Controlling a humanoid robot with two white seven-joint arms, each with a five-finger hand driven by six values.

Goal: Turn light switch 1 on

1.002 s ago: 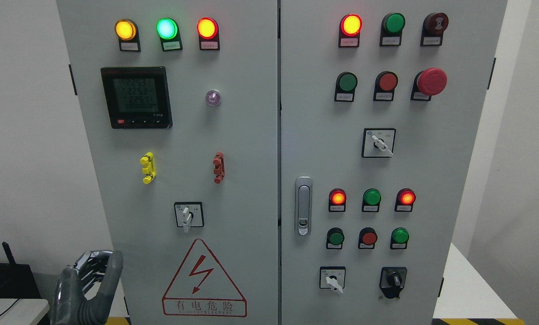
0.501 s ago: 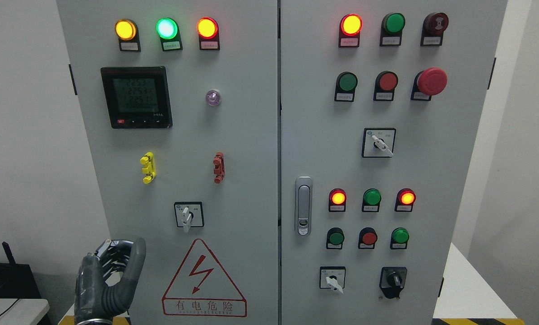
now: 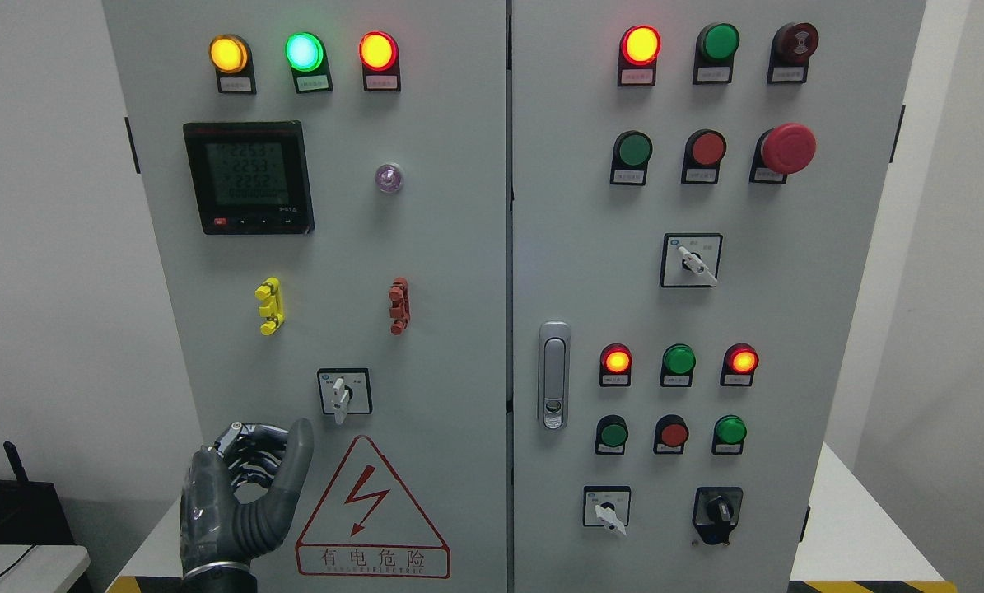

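Note:
A grey electrical cabinet (image 3: pixel 459 247) with two doors fills the view. On the left door a small rotary selector switch (image 3: pixel 344 393) has its white lever pointing down. My left hand (image 3: pixel 265 451), dark grey, is raised at the lower left in front of the left door. It sits below and to the left of that selector, a short gap away. Its thumb stands up apart from loosely bent fingers, and it holds nothing. The labels are too small to show which control is switch 1. My right hand is out of view.
Lit lamps (image 3: pixel 304 52) run along the top. Also on the left door: a meter display (image 3: pixel 249 177), yellow (image 3: pixel 268 305) and red (image 3: pixel 398 305) clips, a warning triangle (image 3: pixel 372 511). The right door has push buttons, an emergency stop (image 3: pixel 788 148), a door handle (image 3: pixel 553 375) and three more selectors (image 3: pixel 691 260).
My left hand has risen and moved right, from the lower left corner toward the selector on the left door. The lamps and switch levers look unchanged.

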